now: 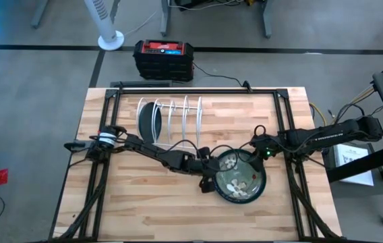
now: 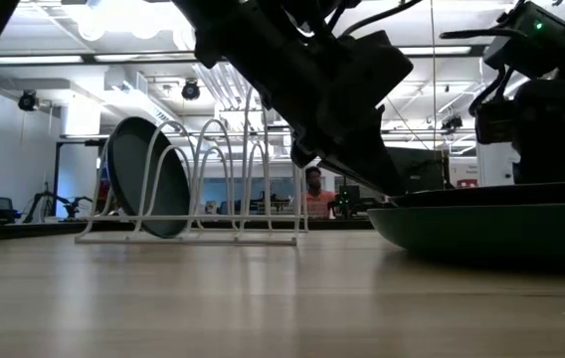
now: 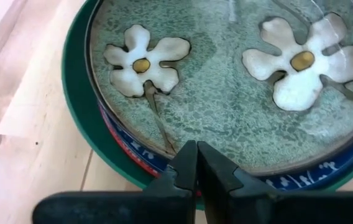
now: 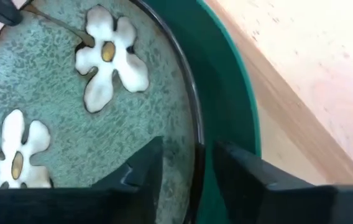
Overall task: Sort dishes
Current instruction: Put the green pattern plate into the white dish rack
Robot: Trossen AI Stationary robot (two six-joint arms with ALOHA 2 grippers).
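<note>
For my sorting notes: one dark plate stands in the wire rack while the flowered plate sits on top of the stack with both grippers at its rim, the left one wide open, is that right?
Not quite: the left gripper is shut, its fingertips pressed together at the flowered plate, as the left wrist view shows. The rest holds: one dark plate stands in the wire rack, and the right gripper straddles the rim.

A mottled grey-green glaze with white 5-petalled flowers, yellow-centred and dark-outlined, is seen on the top plate. Blue with white markings is shown on the rim of the plate beneath, and plain green on the bottom plate. A dark teal plate is held in the white wire rack. Pale wood planks form the tabletop. Both pincers, left and right, are black.
</note>
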